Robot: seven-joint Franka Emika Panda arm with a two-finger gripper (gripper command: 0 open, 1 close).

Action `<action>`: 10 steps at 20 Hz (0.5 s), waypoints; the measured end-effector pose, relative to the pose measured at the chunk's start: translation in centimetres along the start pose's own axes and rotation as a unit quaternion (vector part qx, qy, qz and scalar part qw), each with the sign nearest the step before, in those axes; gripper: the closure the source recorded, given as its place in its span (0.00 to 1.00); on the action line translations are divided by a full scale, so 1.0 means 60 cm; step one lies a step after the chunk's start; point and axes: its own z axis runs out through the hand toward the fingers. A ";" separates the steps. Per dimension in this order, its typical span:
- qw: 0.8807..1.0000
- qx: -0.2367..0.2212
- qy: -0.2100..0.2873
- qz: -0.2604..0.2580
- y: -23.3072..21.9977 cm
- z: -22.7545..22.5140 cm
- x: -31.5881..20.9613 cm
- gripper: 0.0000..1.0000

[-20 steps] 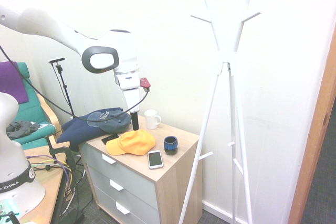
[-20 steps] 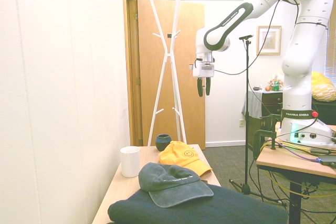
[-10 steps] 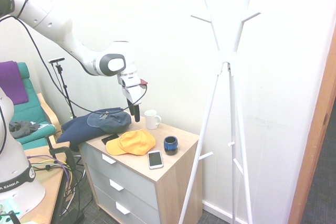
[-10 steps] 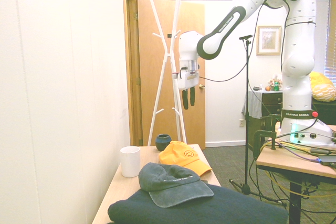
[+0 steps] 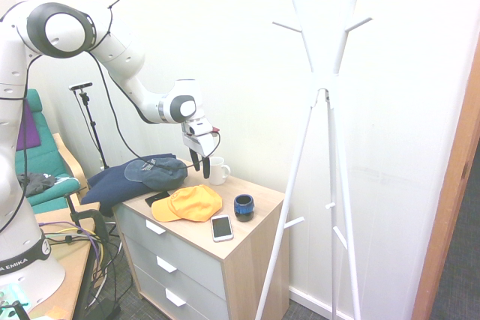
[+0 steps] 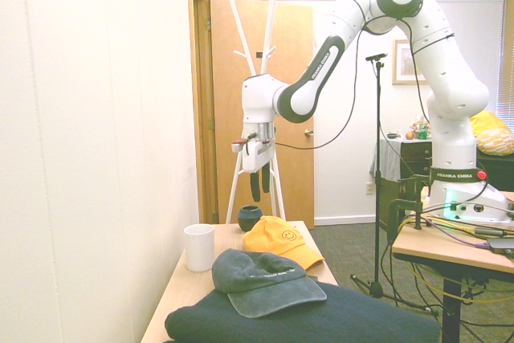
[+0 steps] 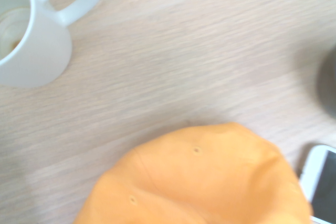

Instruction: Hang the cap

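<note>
The yellow-orange cap (image 5: 191, 204) lies on the wooden dresser top (image 5: 255, 222), brim toward the front edge; from the other side the cap (image 6: 281, 240) shows a small smiley face. My gripper (image 5: 201, 164) hangs open and empty above the back of the dresser, just over the cap and beside the white mug (image 5: 217, 171). In the second exterior view the gripper (image 6: 259, 186) points down with its two dark fingers apart. The wrist view looks down on the cap's crown (image 7: 194, 182). The white coat stand (image 5: 322, 88) rises to the right of the dresser.
A dark blue-grey cap (image 5: 156, 172) rests on a folded navy garment (image 6: 321, 323) at the dresser's left end. A small dark blue cup (image 5: 243, 206) and a white phone (image 5: 221, 227) lie close to the yellow-orange cap. The wall stands right behind the mug (image 7: 29, 40).
The arm has swung in toward the wall and come down, bringing the gripper from high beside the dresser to just above the cap and mug. The gripper has stayed open.
</note>
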 end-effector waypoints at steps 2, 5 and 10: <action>1.000 -0.007 -0.003 -0.002 -0.013 0.015 -0.004 0.00; 1.000 -0.019 -0.006 -0.001 -0.015 0.024 -0.011 0.00; 0.999 -0.034 -0.015 0.005 -0.006 0.052 -0.009 0.00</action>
